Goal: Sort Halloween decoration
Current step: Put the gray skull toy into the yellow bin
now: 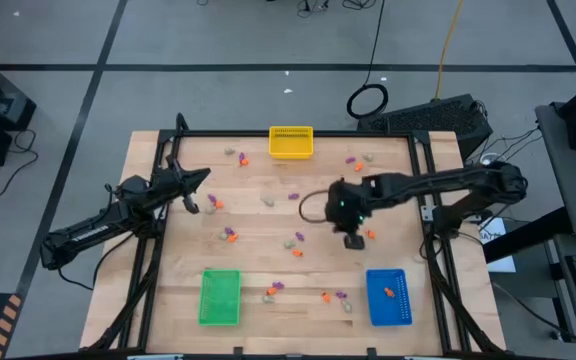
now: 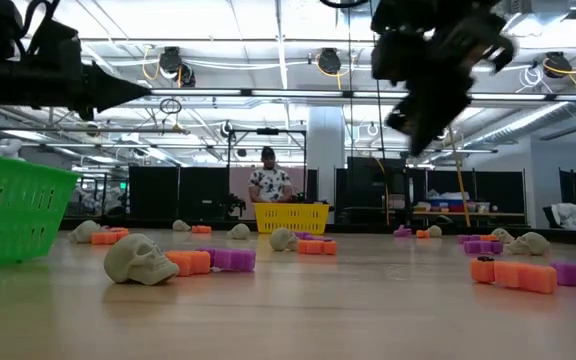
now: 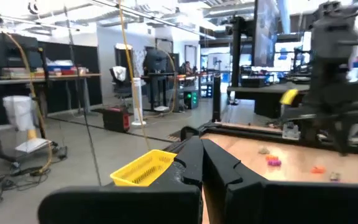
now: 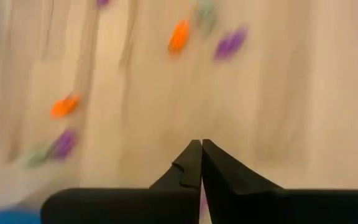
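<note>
Right gripper hangs above mid-table with jaws pressed together and nothing visible between the tips, probably travelling between pick sites; left gripper, also closed and empty, waits over the table's left side. The Halloween decoration trinkets lie scattered across the wooden table, one orange piece already in the blue bin. Motion smear hides trinket shapes under the right wrist, and the green bin is cut off in the low view.
</note>
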Tool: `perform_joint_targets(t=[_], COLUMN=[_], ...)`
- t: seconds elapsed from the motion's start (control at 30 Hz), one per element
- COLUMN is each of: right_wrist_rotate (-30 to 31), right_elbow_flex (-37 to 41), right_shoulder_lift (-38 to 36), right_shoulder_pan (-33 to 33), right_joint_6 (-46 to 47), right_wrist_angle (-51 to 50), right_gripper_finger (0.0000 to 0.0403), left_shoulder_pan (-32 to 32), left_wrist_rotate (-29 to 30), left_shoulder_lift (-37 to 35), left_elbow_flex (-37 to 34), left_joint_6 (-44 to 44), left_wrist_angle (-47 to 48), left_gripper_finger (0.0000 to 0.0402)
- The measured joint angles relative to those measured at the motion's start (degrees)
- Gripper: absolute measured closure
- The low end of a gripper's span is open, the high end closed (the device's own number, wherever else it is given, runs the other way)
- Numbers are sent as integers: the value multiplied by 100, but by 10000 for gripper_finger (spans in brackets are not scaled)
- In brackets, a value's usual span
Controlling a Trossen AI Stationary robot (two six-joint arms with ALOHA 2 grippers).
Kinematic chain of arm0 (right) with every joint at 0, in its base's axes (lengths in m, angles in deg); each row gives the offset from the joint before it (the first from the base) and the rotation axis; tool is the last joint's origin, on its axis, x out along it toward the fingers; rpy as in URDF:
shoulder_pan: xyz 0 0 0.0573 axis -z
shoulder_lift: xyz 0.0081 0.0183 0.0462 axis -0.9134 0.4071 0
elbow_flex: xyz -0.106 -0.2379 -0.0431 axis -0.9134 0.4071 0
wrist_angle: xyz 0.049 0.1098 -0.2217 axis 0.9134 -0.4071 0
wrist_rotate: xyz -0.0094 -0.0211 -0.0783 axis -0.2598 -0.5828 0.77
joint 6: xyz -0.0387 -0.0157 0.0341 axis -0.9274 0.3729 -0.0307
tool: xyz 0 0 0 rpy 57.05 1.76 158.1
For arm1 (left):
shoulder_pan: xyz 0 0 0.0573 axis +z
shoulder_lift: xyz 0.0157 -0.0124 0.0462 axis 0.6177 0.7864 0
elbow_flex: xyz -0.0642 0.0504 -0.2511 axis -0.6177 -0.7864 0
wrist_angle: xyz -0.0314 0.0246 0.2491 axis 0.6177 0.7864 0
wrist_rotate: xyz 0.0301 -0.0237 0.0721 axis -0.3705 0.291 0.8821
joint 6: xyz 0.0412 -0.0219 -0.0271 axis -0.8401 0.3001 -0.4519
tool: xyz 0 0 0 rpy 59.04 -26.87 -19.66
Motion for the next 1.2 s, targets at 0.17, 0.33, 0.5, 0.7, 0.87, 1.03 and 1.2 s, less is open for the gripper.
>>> perform_joint_targets(t=[0.17, 0.33, 0.5, 0.7, 0.87, 1.03, 1.2], right_wrist_rotate=[-11, -54, -623, -630, -629, -627, -627], right_elbow_flex=[285, 407, 476, 476, 476, 476, 476], right_shoulder_lift=[2, 2, 2, 2, 2, 2, 2], right_shoulder_pan=[547, 1050, 1501, 1709, 1717, 1717, 1717], right_joint_6=[-939, -1503, -1910, -2161, -2203, -2203, -2203], right_wrist_angle=[1048, 1272, 1733, 2149, 2160, 2096, 1981], right_gripper_finger=[402, 403, 403, 403, 403, 403, 403], left_shoulder_pan=[-2, -2, -2, -2, -2, -2, -2], left_wrist_rotate=[-221, -228, -231, -322, -282, -396, -399], left_shoulder_lift=[115, 664, 1579, 2887, 4085, 5269, 6287], left_elbow_flex=[293, 596, 939, 1583, 2509, 3493, 4331], left_joint_6=[125, 244, 266, 405, 534, 27, -513], left_wrist_angle=[727, 1242, 1605, 1996, 2772, 3742, 4904], left_gripper_finger=[402, 402, 402, 402, 402, 402, 402])
